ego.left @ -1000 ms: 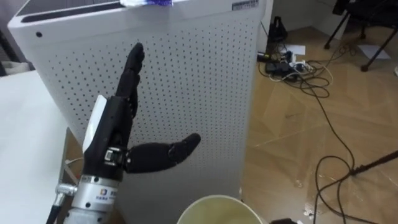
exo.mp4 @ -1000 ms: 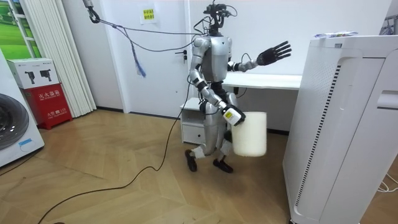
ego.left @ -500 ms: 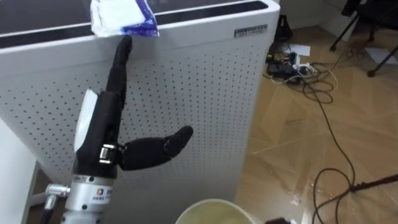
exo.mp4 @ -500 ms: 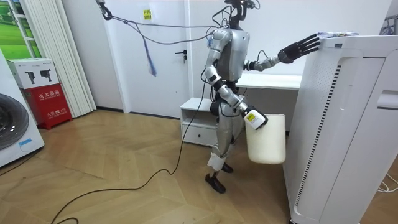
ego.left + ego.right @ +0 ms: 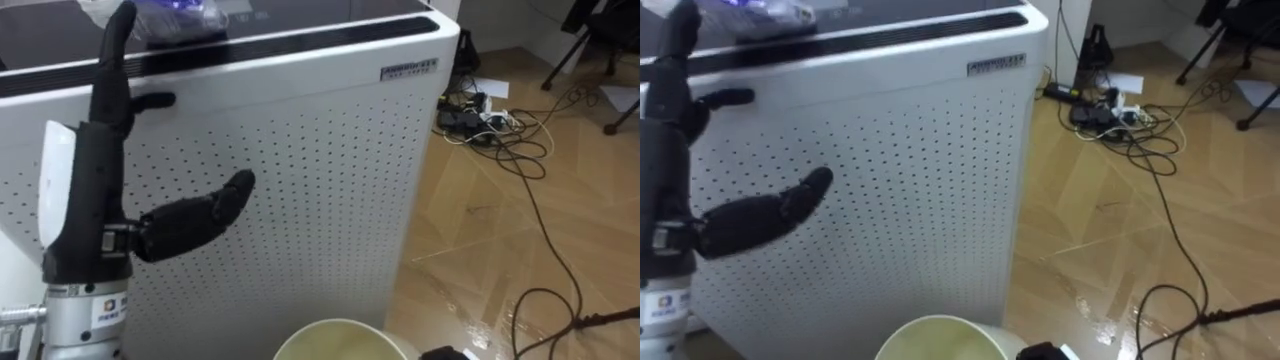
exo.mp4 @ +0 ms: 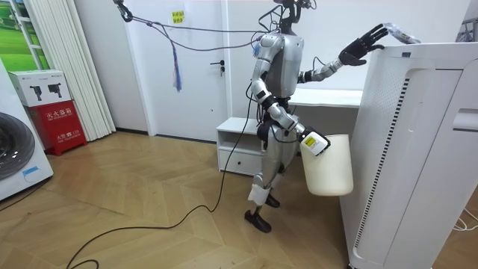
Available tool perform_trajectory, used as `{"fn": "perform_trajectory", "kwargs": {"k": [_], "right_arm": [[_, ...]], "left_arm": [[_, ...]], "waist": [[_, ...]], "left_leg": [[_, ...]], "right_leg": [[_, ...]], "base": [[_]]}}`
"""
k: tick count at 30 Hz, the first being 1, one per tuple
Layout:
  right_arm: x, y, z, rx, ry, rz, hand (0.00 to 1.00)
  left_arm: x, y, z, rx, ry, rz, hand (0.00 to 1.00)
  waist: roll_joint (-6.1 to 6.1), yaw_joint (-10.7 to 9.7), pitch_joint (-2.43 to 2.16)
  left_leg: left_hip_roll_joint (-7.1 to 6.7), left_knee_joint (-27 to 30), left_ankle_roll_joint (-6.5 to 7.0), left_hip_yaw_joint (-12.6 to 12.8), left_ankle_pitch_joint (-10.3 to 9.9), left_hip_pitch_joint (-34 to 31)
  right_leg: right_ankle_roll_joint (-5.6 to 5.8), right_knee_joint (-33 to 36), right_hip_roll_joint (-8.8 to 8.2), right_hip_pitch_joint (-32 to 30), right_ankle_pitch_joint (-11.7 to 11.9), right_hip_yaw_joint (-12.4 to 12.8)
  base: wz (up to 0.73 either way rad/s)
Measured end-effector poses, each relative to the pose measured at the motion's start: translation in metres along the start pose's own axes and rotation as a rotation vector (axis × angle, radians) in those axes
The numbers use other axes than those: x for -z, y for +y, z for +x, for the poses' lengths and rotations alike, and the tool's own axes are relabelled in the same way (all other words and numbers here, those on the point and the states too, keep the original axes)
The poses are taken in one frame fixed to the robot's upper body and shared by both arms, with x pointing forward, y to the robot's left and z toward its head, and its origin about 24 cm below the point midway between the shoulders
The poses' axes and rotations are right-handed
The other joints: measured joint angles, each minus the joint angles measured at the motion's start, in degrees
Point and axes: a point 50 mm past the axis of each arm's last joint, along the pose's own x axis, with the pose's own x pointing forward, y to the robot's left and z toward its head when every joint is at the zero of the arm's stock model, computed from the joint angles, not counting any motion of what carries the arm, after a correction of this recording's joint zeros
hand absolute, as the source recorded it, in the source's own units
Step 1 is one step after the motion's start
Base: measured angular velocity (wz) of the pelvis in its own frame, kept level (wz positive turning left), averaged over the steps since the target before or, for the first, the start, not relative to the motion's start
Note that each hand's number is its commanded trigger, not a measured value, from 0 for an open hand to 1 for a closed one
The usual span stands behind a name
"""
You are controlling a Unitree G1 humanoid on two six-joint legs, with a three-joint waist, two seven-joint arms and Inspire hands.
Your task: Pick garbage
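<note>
While the left hand stands raised with fingers straight, holding nothing, the crumpled white-and-blue plastic wrapper lies on top of the tall white perforated air purifier, just beside the fingertips. Best: reach over the top edge and close on the wrapper, not shove it back. Cream plastic bucket hangs below at the right hand; grip there unreadable.

Matte black left hand, white plate on its back (a silver labelled cuff just below the hand).
</note>
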Motion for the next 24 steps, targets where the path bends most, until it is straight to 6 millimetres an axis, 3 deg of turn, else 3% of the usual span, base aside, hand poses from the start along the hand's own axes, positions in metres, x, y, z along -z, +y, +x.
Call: {"fn": "perform_trajectory", "kwargs": {"k": [1, 2, 3, 5, 7, 18, 24], "right_arm": [[0.0, -0.002, -0.001, 0.009, 0.0, 0.004, 1.0], [0.002, -0.006, -0.002, 0.031, 0.008, 0.009, 1.0], [0.003, -0.004, -0.002, 0.029, 0.012, 0.004, 1.0], [0.005, -0.001, -0.003, 0.006, 0.021, -0.018, 1.0], [0.004, 0.0, -0.003, -0.004, 0.018, -0.018, 1.0], [0.005, -0.001, -0.004, -0.014, 0.022, -0.025, 1.0], [0.005, 0.001, -0.004, -0.031, 0.021, -0.023, 1.0]], "left_arm": [[-0.002, 0.0, 0.003, -0.009, -0.017, -0.003, 0.0], [-0.006, 0.0, 0.005, -0.025, -0.043, 0.003, 0.0], [-0.006, 0.001, 0.005, -0.043, -0.047, 0.015, 0.0], [-0.004, 0.004, 0.003, -0.068, -0.04, 0.03, 0.0], [-0.005, 0.004, 0.003, -0.079, -0.042, 0.027, 0.0], [-0.007, -0.008, -0.006, -0.028, -0.026, -0.014, 0.0], [-0.008, -0.009, -0.007, -0.017, -0.03, -0.014, 0.0]], "waist": [[0.5, -0.3, -0.26], [0.52, 0.1, -0.56], [0.41, 1.6, -0.48], [0.37, 2.9, -0.46], [0.46, 2.7, -0.49], [0.88, 2.1, -0.78], [1.84, 2.1, -1.39]], "left_leg": [[1.03, -2.6, -0.69, -0.3, 0.8, -1.6], [1.77, -4.1, 1.62, 1.0, 2.4, -2.8], [1.68, -5.2, 2.3, 1.8, 3.0, -2.3], [1.36, -5.5, 2.32, 2.0, 3.0, -1.1], [0.94, -6.5, 2.42, 1.4, 3.0, 0.1], [0.71, -6.8, 2.4, 1.3, 3.1, 0.6], [0.59, -6.8, 2.36, 1.0, 3.1, 0.7]], "right_leg": [[0.3, 0.3, 0.09, -0.4, -0.2, 0.6], [1.36, 1.6, -0.12, -2.1, -1.3, 0.7], [1.57, 2.1, -0.2, -2.8, -1.3, -1.3], [1.57, 1.9, -0.2, -2.0, -1.3, -4.1], [1.57, 1.5, -0.42, -1.0, -1.3, -5.3], [1.58, 1.2, -0.35, -0.6, -1.3, -5.6], [1.57, 1.4, -0.31, -0.6, -1.3, -6.7]], "base": [[0.53], [0.27], [0.05], [-0.15], [-0.03], [-0.02], [0.01]]}}
